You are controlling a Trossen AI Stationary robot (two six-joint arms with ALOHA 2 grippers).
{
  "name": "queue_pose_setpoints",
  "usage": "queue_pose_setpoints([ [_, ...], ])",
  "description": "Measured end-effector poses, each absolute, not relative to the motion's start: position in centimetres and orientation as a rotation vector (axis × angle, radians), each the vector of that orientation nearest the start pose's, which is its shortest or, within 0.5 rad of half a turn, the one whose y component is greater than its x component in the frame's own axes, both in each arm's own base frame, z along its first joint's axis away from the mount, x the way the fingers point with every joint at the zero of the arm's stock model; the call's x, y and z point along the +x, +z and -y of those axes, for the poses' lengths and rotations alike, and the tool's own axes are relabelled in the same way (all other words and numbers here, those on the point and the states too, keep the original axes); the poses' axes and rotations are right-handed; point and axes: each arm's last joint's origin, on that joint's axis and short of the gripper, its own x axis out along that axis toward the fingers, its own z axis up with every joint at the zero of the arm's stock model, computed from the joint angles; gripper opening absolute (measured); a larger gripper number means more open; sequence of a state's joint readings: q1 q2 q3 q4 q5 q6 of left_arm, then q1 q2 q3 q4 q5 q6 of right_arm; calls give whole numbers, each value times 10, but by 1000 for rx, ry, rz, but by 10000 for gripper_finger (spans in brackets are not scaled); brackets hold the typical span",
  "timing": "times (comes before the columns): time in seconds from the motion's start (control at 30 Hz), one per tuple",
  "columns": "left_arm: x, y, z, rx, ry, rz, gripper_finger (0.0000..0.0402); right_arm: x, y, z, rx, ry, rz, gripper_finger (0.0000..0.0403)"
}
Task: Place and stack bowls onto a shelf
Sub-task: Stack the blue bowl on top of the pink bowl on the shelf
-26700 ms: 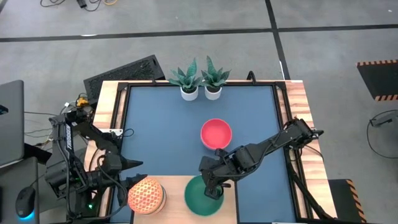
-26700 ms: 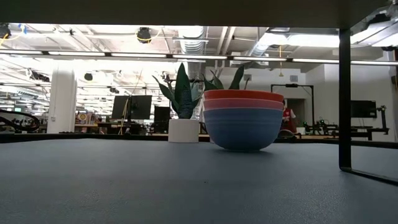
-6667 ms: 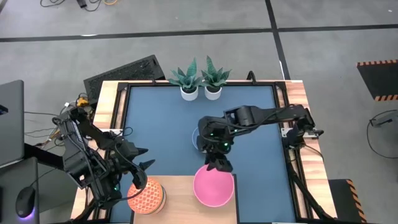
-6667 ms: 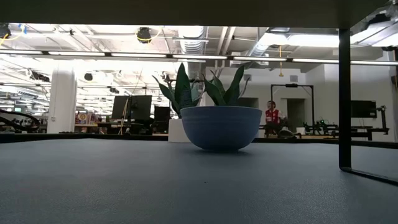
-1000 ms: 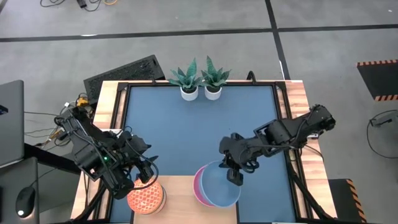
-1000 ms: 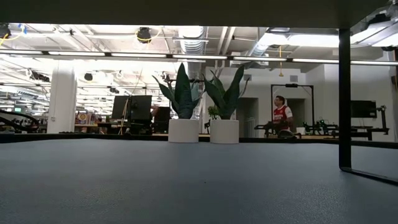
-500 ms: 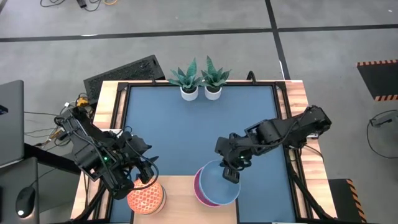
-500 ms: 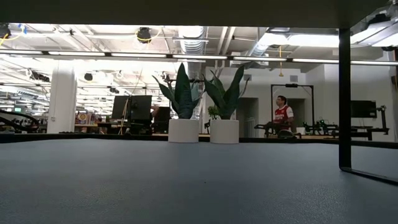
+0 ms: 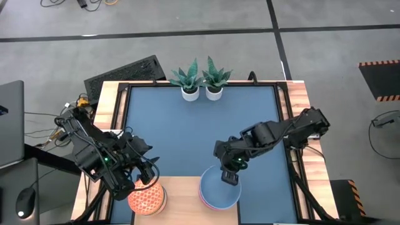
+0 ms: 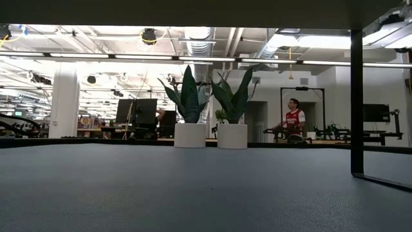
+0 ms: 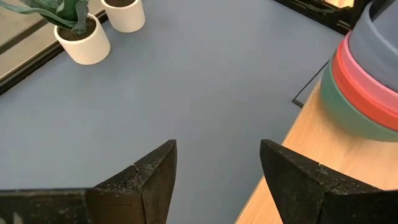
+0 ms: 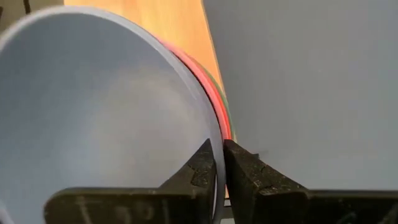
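A light blue bowl [image 9: 219, 191] tops a stack of plain bowls on the pale wood shelf [image 9: 181, 201] at the table's near edge. In the left wrist view the light blue bowl [image 11: 380, 34] sits over a pink one [image 11: 364, 87] and a green one [image 11: 351, 118]. My right gripper [image 9: 229, 178] is shut on the top bowl's far rim. An orange-red patterned bowl [image 9: 147, 199] stands on the shelf's left part. My left gripper [image 9: 150, 177] hovers open [image 11: 217, 152] just beyond it, touching nothing. My right gripper [image 12: 219, 149] pinches the light blue bowl's rim [image 12: 211, 134] on its far side, one finger [image 12: 202, 165] inside the bowl and one [image 12: 239, 165] outside. It slants down from the table's far right. The bowl sits nested in the stack, above the red and green rims [image 12: 226, 121].
Two white pots with green plants [image 9: 200, 81] stand at the table's far edge [image 10: 209, 132]. The blue tabletop [image 9: 187, 131] between them and the shelf holds nothing else. A dark shelf leg [image 10: 356, 96] shows in the low view. Black rails frame the table.
My right gripper has carried the light blue bowl a little toward the table's left. The bowl stood offset to the right of the pink bowl, which showed beside it; now it lies centred over the stack and covers almost all of the pink.
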State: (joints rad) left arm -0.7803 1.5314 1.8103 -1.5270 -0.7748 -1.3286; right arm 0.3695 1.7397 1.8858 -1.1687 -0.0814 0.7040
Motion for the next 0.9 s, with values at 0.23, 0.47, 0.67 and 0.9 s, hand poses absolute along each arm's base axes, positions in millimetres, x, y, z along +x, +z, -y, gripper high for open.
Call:
queue_pose_setpoints([
  [0.23,197,408,166,-367,529,-684,215,322,380,-126,492,37,-1095,105],
  [0.47,197,408,166,-360,526,-686,215,321,386,-126,531,103,-1108,166],
  [0.67,197,408,166,-360,526,-686,215,318,410,-121,551,129,-1037,186],
  [0.9,197,408,166,-361,527,-686,215,315,439,-120,481,194,-888,182],
])
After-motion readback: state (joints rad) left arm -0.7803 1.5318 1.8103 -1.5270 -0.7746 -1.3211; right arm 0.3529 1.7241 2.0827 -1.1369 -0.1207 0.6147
